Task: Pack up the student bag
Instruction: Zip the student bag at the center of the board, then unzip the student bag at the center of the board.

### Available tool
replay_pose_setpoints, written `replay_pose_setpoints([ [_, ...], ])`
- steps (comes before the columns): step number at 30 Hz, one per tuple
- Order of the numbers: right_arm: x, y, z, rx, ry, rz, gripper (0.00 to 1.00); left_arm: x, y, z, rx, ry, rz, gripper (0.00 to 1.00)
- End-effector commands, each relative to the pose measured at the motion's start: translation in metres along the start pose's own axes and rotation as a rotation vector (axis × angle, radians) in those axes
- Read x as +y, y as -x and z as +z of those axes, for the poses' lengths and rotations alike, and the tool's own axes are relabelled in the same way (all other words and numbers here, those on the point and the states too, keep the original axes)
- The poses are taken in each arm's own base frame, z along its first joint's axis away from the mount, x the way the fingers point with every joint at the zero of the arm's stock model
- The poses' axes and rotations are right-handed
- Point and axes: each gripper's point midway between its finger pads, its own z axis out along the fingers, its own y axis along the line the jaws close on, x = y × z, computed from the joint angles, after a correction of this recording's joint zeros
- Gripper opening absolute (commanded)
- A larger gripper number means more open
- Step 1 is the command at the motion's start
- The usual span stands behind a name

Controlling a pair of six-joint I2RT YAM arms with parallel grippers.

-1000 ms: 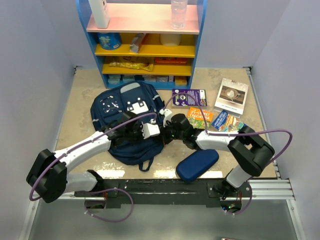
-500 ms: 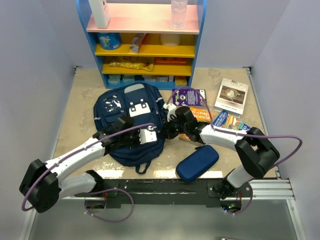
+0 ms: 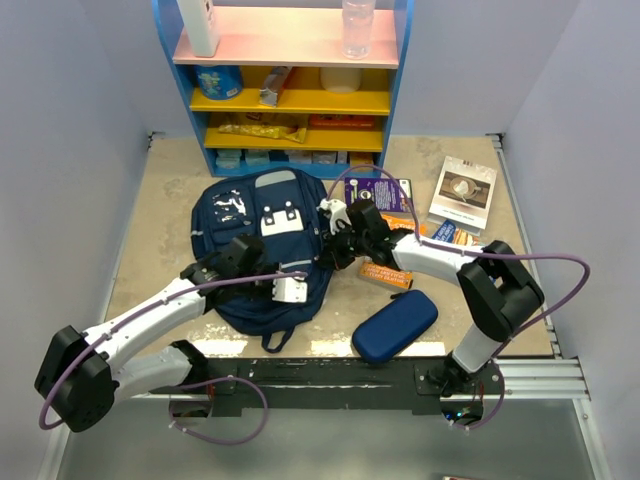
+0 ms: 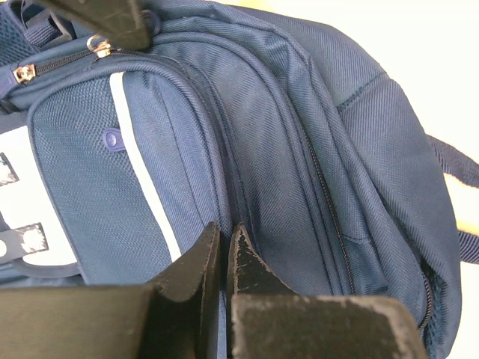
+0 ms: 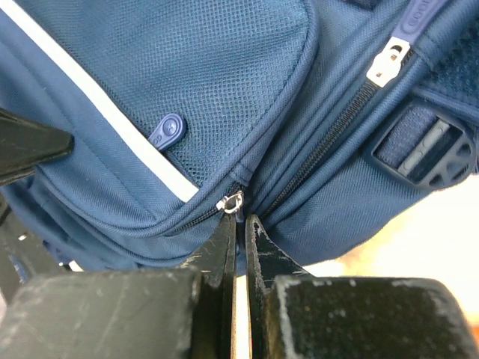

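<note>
Beige stone-patterned tabletop [image 3: 150,190] fills a pale-walled booth, with a blue shelf unit [image 3: 290,100] of coloured shelves at the far edge. Just in front of that unit lies the student bag [image 3: 262,235], flat with its front pocket upward, left of the table's middle. A dark blue zip case [image 3: 395,327] sits off the bag's near right corner. A white booklet [image 3: 463,190] lies well right of the bag, with a purple book [image 3: 385,188] and an orange book [image 3: 385,272] closer to it.

The left gripper [image 4: 224,233] sits over the bag's near front. Its jaws are almost together, at a fabric fold beside the pocket's light stripe [image 4: 142,172]. The right gripper [image 5: 239,224] is at the bag's right edge, jaws a thin slit. The pocket's metal zipper slider [image 5: 231,201] sits at their tips. Whether either gripper actually pinches anything I cannot tell.
</note>
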Motion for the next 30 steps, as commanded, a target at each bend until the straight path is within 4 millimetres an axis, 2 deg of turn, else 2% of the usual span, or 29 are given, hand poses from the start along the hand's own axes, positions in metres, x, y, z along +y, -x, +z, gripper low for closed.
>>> replay_pose_setpoints([
  [1, -0.047, 0.051, -0.008, -0.104, -0.148, -0.047, 0.00, -0.060, -0.029, -0.015, 0.097, -0.243, 0.018, 0.00],
  [2, -0.046, 0.061, -0.009, -0.120, -0.148, -0.053, 0.00, -0.066, -0.032, -0.016, 0.103, -0.274, 0.024, 0.00],
  [3, -0.047, 0.062, -0.007, -0.119, -0.148, -0.053, 0.00, -0.068, -0.034, -0.016, 0.108, -0.282, 0.033, 0.00],
  [4, -0.045, 0.062, -0.008, -0.106, -0.143, -0.053, 0.08, -0.069, -0.035, -0.016, 0.111, -0.282, 0.035, 0.00],
  [7, -0.044, 0.079, -0.019, -0.128, -0.167, -0.062, 0.30, -0.069, -0.037, -0.016, 0.120, -0.282, 0.039, 0.00],
  [9, -0.050, 0.093, -0.033, -0.172, -0.216, -0.063, 0.34, -0.068, -0.037, -0.016, 0.123, -0.275, 0.031, 0.00],
  [11, -0.060, 0.106, -0.043, -0.210, -0.258, -0.047, 0.44, -0.066, -0.035, -0.016, 0.116, -0.271, 0.026, 0.00],
  [14, -0.060, 0.122, -0.043, -0.248, -0.258, -0.033, 0.45, -0.064, -0.032, -0.014, 0.104, -0.264, 0.018, 0.00],
  [17, -0.058, 0.128, -0.034, -0.257, -0.237, -0.003, 0.36, -0.058, -0.027, -0.014, 0.096, -0.246, -0.001, 0.00],
  [21, -0.043, 0.114, -0.025, -0.257, -0.192, 0.010, 0.36, -0.051, -0.022, -0.014, 0.085, -0.227, -0.008, 0.00],
  [24, -0.027, 0.112, -0.026, -0.283, -0.173, 0.016, 0.38, -0.048, -0.020, -0.013, 0.079, -0.217, -0.011, 0.00],
  [27, -0.011, 0.095, -0.011, -0.253, -0.167, 0.015, 0.41, -0.046, -0.018, -0.012, 0.073, -0.214, -0.019, 0.00],
  [30, -0.010, 0.082, 0.005, -0.210, -0.191, 0.024, 0.43, -0.044, -0.013, -0.012, 0.061, -0.216, -0.028, 0.00],
])
